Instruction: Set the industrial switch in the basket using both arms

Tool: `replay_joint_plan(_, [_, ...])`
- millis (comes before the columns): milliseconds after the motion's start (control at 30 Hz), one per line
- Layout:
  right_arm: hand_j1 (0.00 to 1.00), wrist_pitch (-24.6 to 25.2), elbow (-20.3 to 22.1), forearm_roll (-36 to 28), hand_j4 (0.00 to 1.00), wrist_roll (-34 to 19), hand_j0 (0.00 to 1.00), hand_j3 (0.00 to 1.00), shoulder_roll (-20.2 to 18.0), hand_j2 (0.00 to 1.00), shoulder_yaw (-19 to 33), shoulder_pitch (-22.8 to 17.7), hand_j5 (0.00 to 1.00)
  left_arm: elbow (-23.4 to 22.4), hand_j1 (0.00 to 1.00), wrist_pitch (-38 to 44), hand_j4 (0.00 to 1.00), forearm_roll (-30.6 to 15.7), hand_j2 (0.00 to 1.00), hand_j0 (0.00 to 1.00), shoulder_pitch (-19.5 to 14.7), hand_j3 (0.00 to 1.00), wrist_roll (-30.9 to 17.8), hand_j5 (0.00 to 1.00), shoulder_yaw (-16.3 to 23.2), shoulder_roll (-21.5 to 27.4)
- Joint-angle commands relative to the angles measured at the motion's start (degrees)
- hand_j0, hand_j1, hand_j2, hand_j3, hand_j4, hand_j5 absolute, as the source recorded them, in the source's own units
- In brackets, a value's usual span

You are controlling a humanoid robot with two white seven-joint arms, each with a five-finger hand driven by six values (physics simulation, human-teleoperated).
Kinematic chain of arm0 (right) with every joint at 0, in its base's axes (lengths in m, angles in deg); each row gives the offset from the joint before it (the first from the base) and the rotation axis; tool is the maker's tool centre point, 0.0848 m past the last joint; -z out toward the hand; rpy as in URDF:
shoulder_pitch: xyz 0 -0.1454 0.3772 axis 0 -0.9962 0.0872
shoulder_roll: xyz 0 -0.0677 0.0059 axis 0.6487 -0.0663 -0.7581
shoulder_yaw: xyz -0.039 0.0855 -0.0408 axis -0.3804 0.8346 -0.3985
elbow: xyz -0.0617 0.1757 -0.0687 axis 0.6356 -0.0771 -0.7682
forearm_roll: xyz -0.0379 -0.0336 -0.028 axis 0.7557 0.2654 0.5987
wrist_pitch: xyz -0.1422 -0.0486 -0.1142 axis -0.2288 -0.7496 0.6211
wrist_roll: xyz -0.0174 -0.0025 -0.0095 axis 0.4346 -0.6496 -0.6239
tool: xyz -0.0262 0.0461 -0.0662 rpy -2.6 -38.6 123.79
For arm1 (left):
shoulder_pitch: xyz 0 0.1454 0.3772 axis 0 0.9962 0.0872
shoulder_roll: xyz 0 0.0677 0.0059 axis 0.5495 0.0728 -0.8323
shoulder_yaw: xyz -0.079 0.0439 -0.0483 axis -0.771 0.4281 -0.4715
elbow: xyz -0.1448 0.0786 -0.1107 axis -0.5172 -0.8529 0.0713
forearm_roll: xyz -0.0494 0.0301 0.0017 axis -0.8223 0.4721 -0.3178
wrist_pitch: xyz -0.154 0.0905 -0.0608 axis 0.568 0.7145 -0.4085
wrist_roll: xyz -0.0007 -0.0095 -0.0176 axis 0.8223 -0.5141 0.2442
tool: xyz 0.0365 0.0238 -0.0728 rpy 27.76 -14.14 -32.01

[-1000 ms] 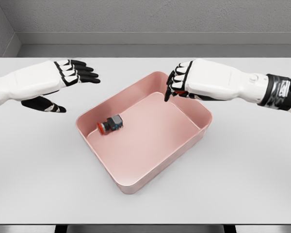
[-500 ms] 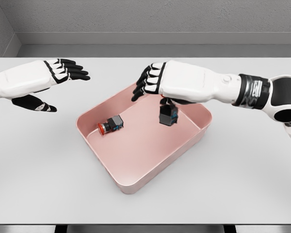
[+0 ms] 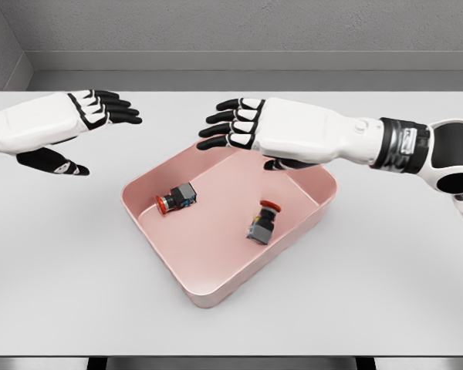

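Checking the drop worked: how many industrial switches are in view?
2, both inside the pink basket: one industrial switch lies near its left wall, the other industrial switch sits toward its right side, below the right hand. None seems hidden.

Both arms are glossy white, smooth-shelled forearms ending in five-finger hands, left hand (image 3: 77,123) and right hand (image 3: 251,127), with white backs, black fingers banded white at the knuckles, and a black-and-silver banded cuff on the right arm.

Pale grey table (image 3: 77,270) before a grey wall (image 3: 239,27).
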Motion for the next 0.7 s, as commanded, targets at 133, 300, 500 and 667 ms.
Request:
replay_joint_plan(133, [1.00, 0.10, -0.51, -0.66, 1.00, 0.31, 1.00, 1.00, -5.77, 1.00, 2.45, -0.09, 1.00, -0.07, 1.00, 0.10, 1.00, -0.78, 1.00, 1.00, 0.09, 1.00, 0.03, 1.00, -0.24, 0.07])
replay_joint_plan(300, [1.00, 0.10, -3.58, -0.84, 1.00, 0.66, 1.00, 1.00, -9.82, 1.00, 4.48, -0.79, 1.00, -0.24, 1.00, 0.10, 1.00, -0.78, 1.00, 1.00, 0.79, 1.00, 0.03, 1.00, -0.15, 0.51])
replay_joint_plan(500, [1.00, 0.10, -12.72, -0.93, 1.00, 0.75, 1.00, 1.00, -11.14, 1.00, 7.11, -2.81, 1.00, -0.24, 1.00, 0.10, 1.00, -0.78, 1.00, 1.00, 0.79, 1.00, 0.03, 1.00, -0.24, 0.51])
replay_joint_plan(667, [1.00, 0.10, -16.86, -1.72, 1.00, 0.83, 1.00, 1.00, -11.40, 1.00, 7.38, -3.16, 1.00, -0.15, 1.00, 0.10, 1.00, -0.78, 1.00, 1.00, 0.70, 1.00, 0.03, 1.00, -0.24, 0.51])
